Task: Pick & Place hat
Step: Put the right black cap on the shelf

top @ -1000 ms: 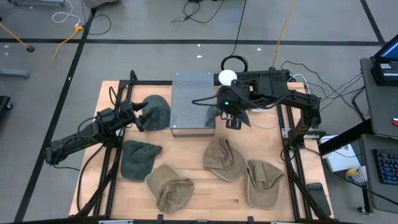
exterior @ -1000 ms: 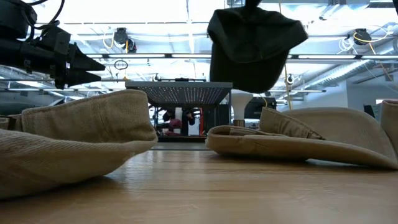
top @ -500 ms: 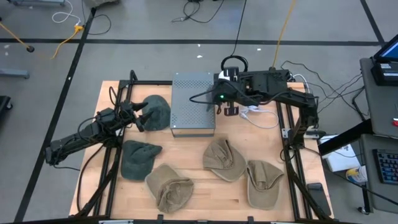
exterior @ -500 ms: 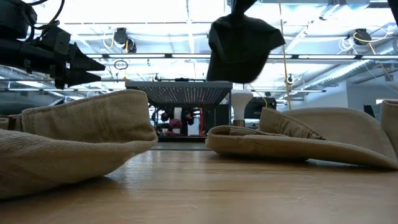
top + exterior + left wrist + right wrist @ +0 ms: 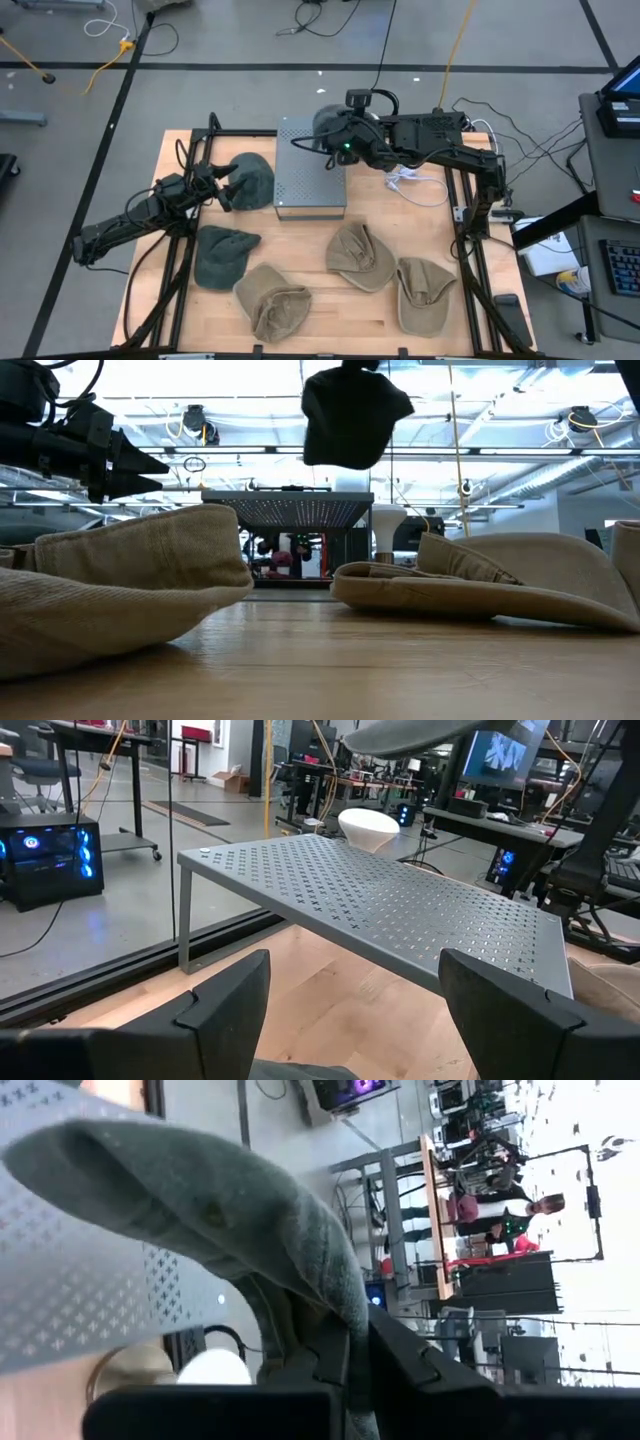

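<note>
My right gripper (image 5: 347,128) is shut on a dark green hat (image 5: 327,122) and holds it in the air over the far right corner of the grey perforated stand (image 5: 310,170). In the low view this hat (image 5: 352,415) hangs high above the table. My left gripper (image 5: 222,186) waits open at the table's left, pointing level at a second dark green hat (image 5: 254,180), which lies on the table beside the stand's left side. In the left wrist view nothing is between the open fingers (image 5: 350,1010). My right gripper pinches a fold of the hat's cloth at its edge (image 5: 300,1312) between its two fingers (image 5: 400,1355). The crown (image 5: 190,1185) spreads out past the fingertips. The hat (image 5: 352,420) is lifted clear of the stand and the table and droops below the gripper.
On the near half of the table lie a third dark green hat (image 5: 222,256) and three tan hats (image 5: 272,300), (image 5: 360,256), (image 5: 425,292). White cables (image 5: 415,185) lie right of the stand. Black frame rails (image 5: 465,230) run along both table sides.
My right gripper has carried the hat from beside the stand's right edge toward the table's far left, up over the stand's far right corner. Its wrist has rolled and tipped toward level. The hat has swung along with it and risen, staying clear of everything.
</note>
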`<state>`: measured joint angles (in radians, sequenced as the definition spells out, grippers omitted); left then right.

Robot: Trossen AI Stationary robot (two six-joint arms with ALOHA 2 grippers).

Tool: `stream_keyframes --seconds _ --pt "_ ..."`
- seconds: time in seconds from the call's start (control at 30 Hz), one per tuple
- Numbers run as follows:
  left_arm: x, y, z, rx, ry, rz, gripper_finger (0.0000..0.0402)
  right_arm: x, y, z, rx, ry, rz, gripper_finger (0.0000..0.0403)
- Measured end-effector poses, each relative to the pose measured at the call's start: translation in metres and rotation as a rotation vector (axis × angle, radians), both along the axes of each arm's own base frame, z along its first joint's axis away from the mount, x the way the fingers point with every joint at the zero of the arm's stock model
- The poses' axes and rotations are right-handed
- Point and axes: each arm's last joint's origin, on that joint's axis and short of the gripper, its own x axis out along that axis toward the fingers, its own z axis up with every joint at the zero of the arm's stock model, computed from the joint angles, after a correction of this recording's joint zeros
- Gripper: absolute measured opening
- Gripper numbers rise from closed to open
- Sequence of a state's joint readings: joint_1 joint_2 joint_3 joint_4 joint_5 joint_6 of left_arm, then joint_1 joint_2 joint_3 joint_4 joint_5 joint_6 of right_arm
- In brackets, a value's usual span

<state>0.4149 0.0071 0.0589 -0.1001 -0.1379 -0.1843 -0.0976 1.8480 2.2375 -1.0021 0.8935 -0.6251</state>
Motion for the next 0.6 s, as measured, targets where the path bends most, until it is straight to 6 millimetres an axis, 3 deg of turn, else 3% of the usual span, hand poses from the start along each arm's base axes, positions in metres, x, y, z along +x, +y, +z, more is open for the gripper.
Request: stream_keyframes --seconds 0.27,0.6 --pt "0.000 0.000 0.000 -0.002 -0.001 -0.001 0.0294 0.017 -0.013 -0.008 -0.060 -0.023 -0.058 0.0012" --pt "0.000 0.000 0.000 -0.002 -0.001 0.000 0.0294 0.052 -0.032 -0.030 -0.141 -0.021 -0.099 0.0011"
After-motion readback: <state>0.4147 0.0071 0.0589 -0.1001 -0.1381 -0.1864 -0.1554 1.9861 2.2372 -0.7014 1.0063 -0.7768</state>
